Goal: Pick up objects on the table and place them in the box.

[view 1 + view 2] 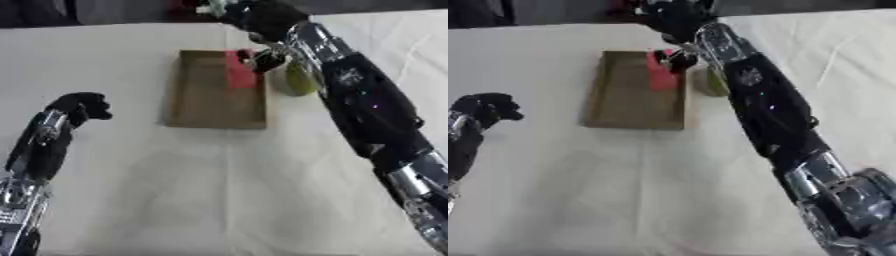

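A shallow brown box [210, 100] lies on the white table, a little above the middle. Inside it, against the right wall near the far end, a red block [238, 72] stands tilted. My right arm reaches in from the lower right, and its hand [265, 59] hangs over the box's far right corner with open fingers, not holding the block. Just outside the right wall, partly hidden by my right forearm, a yellow-green rounded object [297, 81] sits on the table. To the left of the box my left hand [80, 106] hovers with its fingers curled and nothing in them.
A white cloth [623, 190] covers the table, creased at the right. Dark shapes line the far edge [105, 10] behind the table.
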Controlling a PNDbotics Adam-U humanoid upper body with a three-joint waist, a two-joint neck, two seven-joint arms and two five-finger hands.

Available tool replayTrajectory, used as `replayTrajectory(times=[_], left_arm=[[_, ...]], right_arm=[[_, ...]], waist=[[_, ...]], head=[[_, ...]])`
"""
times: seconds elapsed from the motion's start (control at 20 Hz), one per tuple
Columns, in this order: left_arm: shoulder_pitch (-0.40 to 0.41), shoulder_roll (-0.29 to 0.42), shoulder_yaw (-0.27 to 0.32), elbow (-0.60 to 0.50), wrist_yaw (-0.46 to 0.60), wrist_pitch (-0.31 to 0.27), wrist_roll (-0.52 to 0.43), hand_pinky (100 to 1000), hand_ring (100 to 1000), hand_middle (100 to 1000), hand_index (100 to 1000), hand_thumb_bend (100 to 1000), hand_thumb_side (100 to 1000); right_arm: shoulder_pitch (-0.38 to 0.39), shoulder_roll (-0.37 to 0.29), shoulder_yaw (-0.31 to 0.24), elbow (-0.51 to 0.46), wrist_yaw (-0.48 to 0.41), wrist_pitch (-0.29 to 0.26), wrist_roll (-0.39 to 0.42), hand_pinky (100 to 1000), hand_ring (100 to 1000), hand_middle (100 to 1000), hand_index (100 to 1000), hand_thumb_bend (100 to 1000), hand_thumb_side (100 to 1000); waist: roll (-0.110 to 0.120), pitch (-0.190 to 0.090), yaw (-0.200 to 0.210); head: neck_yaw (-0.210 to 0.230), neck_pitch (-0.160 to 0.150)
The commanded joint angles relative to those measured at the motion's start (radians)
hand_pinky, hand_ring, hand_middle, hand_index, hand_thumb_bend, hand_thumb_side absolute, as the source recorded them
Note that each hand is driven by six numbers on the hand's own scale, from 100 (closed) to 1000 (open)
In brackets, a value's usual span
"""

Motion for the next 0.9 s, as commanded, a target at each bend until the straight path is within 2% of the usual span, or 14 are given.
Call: replayTrajectory(times=[0.05, 0.2, 0.25, 0.4, 0.5, 0.6, 0.7, 0.9], left_arm=[[-0.003, 0.017, 0.010, -0.013, -0.006, 0.001, 0.004, 708, 615, 603, 749, 100, 1000], [-0.001, 0.018, 0.012, -0.012, -0.008, 0.002, 0.007, 708, 615, 603, 749, 100, 1000], [-0.001, 0.018, 0.011, -0.012, -0.009, 0.002, 0.007, 708, 615, 603, 749, 100, 1000], [-0.002, 0.017, 0.011, -0.013, -0.009, 0.001, 0.007, 708, 615, 603, 749, 100, 1000], [-0.002, 0.016, 0.010, -0.013, -0.008, 0.001, 0.006, 708, 615, 603, 749, 100, 1000], [-0.003, 0.015, 0.010, -0.014, -0.008, 0.000, 0.006, 708, 615, 603, 749, 100, 1000], [-0.004, 0.014, 0.010, -0.014, -0.007, -0.001, 0.006, 708, 615, 603, 749, 100, 1000], [-0.005, 0.013, 0.009, -0.014, -0.006, -0.002, 0.005, 708, 614, 603, 750, 100, 1000]], right_arm=[[-0.021, -0.089, -0.022, 0.000, -0.064, 0.009, 0.048, 853, 972, 1000, 1000, 100, 350], [-0.003, -0.129, -0.033, 0.025, -0.099, 0.020, 0.099, 849, 969, 1000, 1000, 100, 362], [0.004, -0.134, -0.038, 0.039, -0.104, 0.026, 0.113, 848, 968, 1000, 1000, 100, 394], [0.017, -0.131, -0.054, 0.082, -0.102, 0.046, 0.141, 838, 956, 1000, 1000, 100, 461], [0.023, -0.120, -0.066, 0.107, -0.093, 0.059, 0.147, 828, 943, 988, 1000, 100, 473], [0.026, -0.106, -0.076, 0.127, -0.082, 0.070, 0.147, 814, 921, 951, 1000, 100, 451], [0.030, -0.093, -0.082, 0.143, -0.069, 0.077, 0.146, 790, 882, 884, 999, 100, 358], [0.035, -0.079, -0.085, 0.159, -0.042, 0.070, 0.135, 719, 761, 724, 912, 100, 360]], waist=[[-0.002, -0.019, -0.004], [-0.005, -0.019, -0.010], [-0.005, -0.019, -0.011], [0.000, -0.020, -0.012], [0.004, -0.020, -0.011], [0.008, -0.019, -0.009], [0.010, -0.019, -0.006], [0.013, -0.017, -0.001]], head=[[0.011, 0.005], [0.017, 0.005], [0.018, 0.005], [0.017, 0.002], [0.016, 0.000], [0.013, -0.002], [0.011, -0.004], [0.011, -0.006]])
